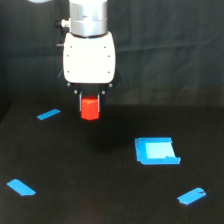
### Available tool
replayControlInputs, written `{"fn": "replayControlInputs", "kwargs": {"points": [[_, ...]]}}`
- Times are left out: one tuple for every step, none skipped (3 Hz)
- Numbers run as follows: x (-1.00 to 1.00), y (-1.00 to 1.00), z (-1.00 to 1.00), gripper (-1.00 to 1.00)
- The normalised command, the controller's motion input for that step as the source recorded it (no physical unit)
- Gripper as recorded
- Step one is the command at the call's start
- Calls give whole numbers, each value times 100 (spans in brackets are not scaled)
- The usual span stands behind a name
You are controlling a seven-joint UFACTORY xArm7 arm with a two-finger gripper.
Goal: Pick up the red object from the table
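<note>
The red object is a small red-orange block in the exterior view, held between the two fingers under the white gripper body. My gripper is shut on it, pointing straight down. The block hangs a little above the black table, with a faint shadow below it and slightly to the exterior view's right. The fingers are dark and hard to make out against the background.
A blue square patch lies on the table at the exterior view's right. Blue tape strips lie at the back left, front left and front right. A black curtain hangs behind.
</note>
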Motion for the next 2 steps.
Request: {"fn": "replayControlInputs", "kwargs": {"points": [[5, 11, 21, -100], [13, 8, 11, -100]]}}
